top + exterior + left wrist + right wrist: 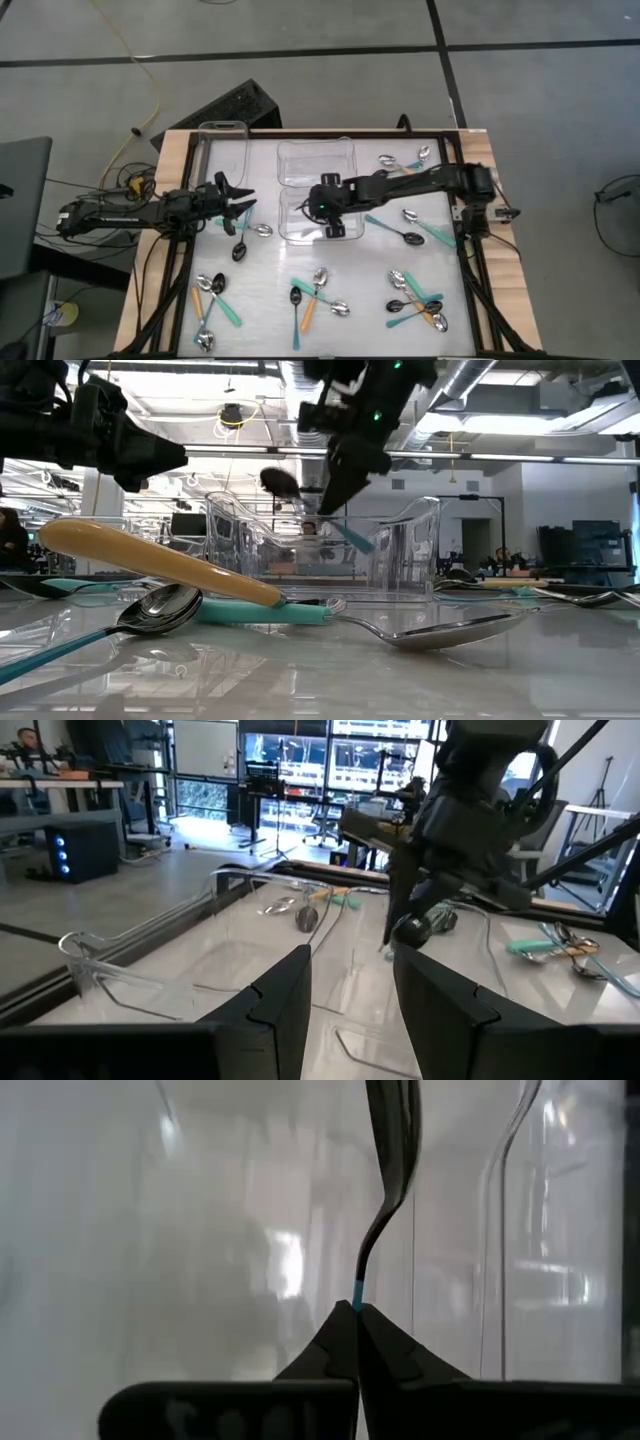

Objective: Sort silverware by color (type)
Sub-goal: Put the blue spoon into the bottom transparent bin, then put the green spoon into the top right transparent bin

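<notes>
A black-bowled teal spoon is held above the clear tub.
The right pincer is clamped on its handle; the left pincer, partly open, is beside the tub.

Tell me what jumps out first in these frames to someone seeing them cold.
The right gripper, at table centre over the clear tubs, is shut on a black-bowled spoon by its teal handle, the bowl hanging above a tub. Next, mixed teal- and orange-handled spoons lie in scattered clusters along the near edge and right side. The left gripper hovers open at the table's left, above a couple of spoons.
</notes>
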### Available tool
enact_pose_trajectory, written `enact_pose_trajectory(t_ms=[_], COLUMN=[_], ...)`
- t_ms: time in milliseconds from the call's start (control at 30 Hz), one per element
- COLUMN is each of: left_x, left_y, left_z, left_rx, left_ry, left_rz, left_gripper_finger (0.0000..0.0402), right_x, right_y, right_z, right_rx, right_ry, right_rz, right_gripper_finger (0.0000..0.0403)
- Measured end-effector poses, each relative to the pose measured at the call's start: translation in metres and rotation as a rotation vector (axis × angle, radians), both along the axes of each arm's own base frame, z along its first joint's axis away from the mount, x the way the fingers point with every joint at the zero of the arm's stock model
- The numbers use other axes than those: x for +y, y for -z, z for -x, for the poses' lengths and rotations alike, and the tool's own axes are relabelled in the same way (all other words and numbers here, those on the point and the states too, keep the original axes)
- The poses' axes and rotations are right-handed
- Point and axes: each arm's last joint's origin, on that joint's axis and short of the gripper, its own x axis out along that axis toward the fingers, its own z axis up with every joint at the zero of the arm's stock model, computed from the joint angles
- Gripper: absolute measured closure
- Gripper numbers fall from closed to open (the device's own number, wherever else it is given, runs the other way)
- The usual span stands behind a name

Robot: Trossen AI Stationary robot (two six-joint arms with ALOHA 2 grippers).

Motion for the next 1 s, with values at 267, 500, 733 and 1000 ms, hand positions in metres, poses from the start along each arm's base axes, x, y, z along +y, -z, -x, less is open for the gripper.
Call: enact_pose_trajectory(t_ms=[267, 500, 733, 1000], left_x=[0.000, 0.000, 0.000, 0.001], left_y=[0.004, 0.006, 0.007, 0.008], left_z=[0.000, 0.000, 0.000, 0.001], left_rx=[0.041, 0.074, 0.092, 0.094], left_ry=[-0.002, -0.004, -0.007, -0.024], left_rz=[-0.005, -0.027, -0.036, -0.040], left_gripper_finger=[0.0271, 0.0271, 0.0271, 0.0271], right_x=[0.000, 0.000, 0.004, 0.022], right_y=[0.009, -0.015, -0.064, -0.062], right_z=[-0.002, 0.012, 0.056, 0.136], right_rx=[0.087, 0.078, 0.082, 0.016], right_ry=[0.051, 0.043, 0.165, 0.267], right_rz=[-0.037, -0.034, -0.112, -0.195], right_gripper_finger=[0.0315, 0.0241, 0.0225, 0.0237])
